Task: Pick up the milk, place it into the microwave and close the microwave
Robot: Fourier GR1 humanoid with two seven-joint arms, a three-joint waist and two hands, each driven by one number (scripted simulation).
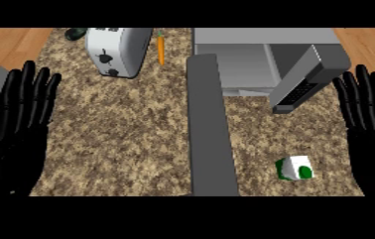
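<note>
Nearest to the robot, low on the right side of the speckled counter (124,134), sits the milk (296,168), a small white carton with green marks, standing alone with nothing touching it; the microwave's grey door (211,134) runs up the counter just to its left, splitting the top in two. At the left edge the left hand (23,119) rests with fingers straight and pointing up, holding nothing; at the right edge the right hand (360,119) does the same, fingers straight and spread, well clear of the carton, which lies below and to its left. Farther back on the right is the microwave (242,59), its door (304,82) swung open toward the robot and the grey inside showing; the milk is outside it, on the counter to the right of the door. Farther back on the left stands a silver toaster (116,49); an orange carrot (160,49) lies just beside it, and a dark round object (75,33) sits by the far corner.
</note>
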